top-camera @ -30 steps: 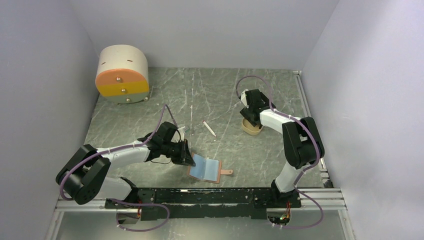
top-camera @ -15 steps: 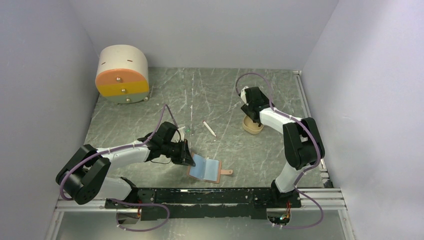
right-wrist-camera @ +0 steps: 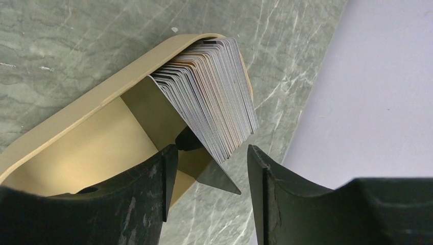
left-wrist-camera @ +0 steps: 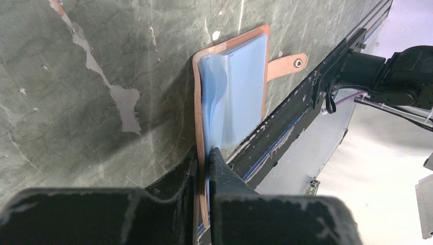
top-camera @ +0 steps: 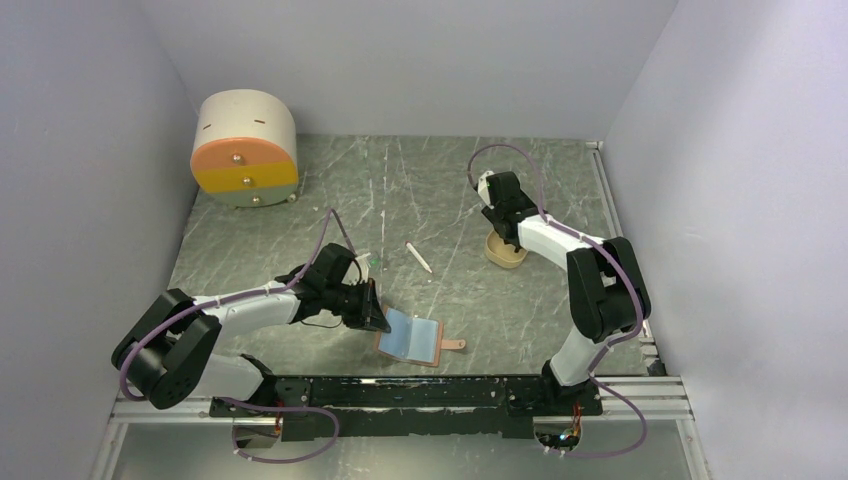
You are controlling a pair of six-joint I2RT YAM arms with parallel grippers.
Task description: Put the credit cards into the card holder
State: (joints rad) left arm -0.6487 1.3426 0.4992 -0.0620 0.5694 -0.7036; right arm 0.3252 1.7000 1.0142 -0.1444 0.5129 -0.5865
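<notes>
Potentially, several credit cards (right-wrist-camera: 214, 87) are between the fingers of the half-open right gripper (right-wrist-camera: 212, 151); the card holder (left-wrist-camera: 245, 81) is held clamped by the left gripper (left-wrist-camera: 206, 156).

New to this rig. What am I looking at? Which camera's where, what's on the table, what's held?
Two robot arms bolted at the table's near edge, each with a two-finger gripper. The wide picture looks down from above and behind; the other two come from wrist cameras. On the green marbled table: an open brown leather card holder with blue plastic sleeves, a thin white stick, a tan tray of stacked plastic cards, a cream round box with orange and yellow drawers. The left gripper is pinched shut on the holder's blue sleeve. The right gripper is open, fingers astride the card stack, holding nothing.
</notes>
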